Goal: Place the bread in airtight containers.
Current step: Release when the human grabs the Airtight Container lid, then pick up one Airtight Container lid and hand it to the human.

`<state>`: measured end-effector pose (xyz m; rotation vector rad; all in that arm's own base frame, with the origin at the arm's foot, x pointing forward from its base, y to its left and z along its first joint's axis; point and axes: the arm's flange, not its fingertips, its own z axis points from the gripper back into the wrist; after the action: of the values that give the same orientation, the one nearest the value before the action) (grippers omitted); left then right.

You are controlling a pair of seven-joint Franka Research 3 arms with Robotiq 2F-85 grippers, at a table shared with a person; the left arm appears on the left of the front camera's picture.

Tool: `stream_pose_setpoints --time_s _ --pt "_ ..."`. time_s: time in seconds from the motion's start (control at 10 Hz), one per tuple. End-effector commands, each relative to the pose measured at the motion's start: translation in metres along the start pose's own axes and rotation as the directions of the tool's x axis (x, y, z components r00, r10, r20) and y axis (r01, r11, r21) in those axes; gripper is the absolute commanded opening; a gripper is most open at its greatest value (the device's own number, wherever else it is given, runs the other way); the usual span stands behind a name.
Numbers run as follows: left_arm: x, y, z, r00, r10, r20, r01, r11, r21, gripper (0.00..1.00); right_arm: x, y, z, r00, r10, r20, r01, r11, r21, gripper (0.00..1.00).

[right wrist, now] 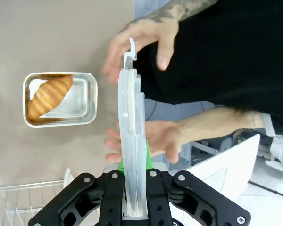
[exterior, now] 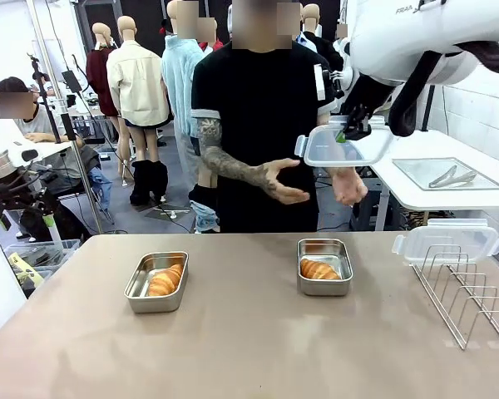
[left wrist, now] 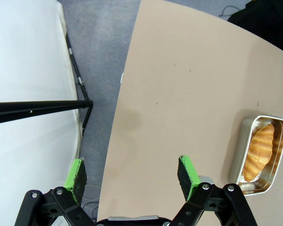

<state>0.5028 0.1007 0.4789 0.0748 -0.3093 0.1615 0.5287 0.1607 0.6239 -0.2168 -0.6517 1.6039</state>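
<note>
Two steel containers stand open on the brown table. The left container (exterior: 136, 287) holds a croissant (exterior: 165, 280), and the right container (exterior: 325, 290) holds another croissant (exterior: 318, 268). High above the far edge, my right gripper (exterior: 344, 133) is shut on a clear white-rimmed lid (exterior: 353, 151), right by the person's hands (exterior: 287, 187). The right wrist view shows that lid (right wrist: 131, 122) edge-on between my right gripper's (right wrist: 134, 165) jaws, with a container (right wrist: 81, 101) and its croissant (right wrist: 49, 95) below. My left gripper (left wrist: 132, 172) is open over the table's left edge, beside the left container (left wrist: 240, 141) and its croissant (left wrist: 258, 151).
A second clear lid (exterior: 447, 243) stands upright in the far end of a wire rack (exterior: 474, 295) at the table's right. The person stands at the far side with both hands (right wrist: 151, 139) close around the held lid. A white side table (exterior: 449, 195) carries a tray with tongs.
</note>
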Motion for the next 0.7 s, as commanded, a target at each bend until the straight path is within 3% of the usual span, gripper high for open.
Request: stream_pose_setpoints --time_s 0.0,0.4,0.6 --pt "-0.0015 0.0010 0.0010 1.000 0.003 0.001 -0.003 1.000 0.010 1.00 -0.0002 -0.0126 0.0069 0.999 -0.038 0.003 0.038 0.999 -0.005 0.00" --pt "-0.0015 0.0010 0.0010 1.000 0.003 0.001 -0.003 1.000 0.010 1.00 -0.0050 -0.0137 0.0026 1.000 -0.015 0.004 0.015 0.999 0.050 0.00" --pt "-0.0015 0.0010 0.0010 1.000 0.003 0.001 -0.003 1.000 0.010 1.00 -0.0048 -0.0136 0.0064 0.999 -0.011 0.053 0.005 0.995 0.103 0.00"
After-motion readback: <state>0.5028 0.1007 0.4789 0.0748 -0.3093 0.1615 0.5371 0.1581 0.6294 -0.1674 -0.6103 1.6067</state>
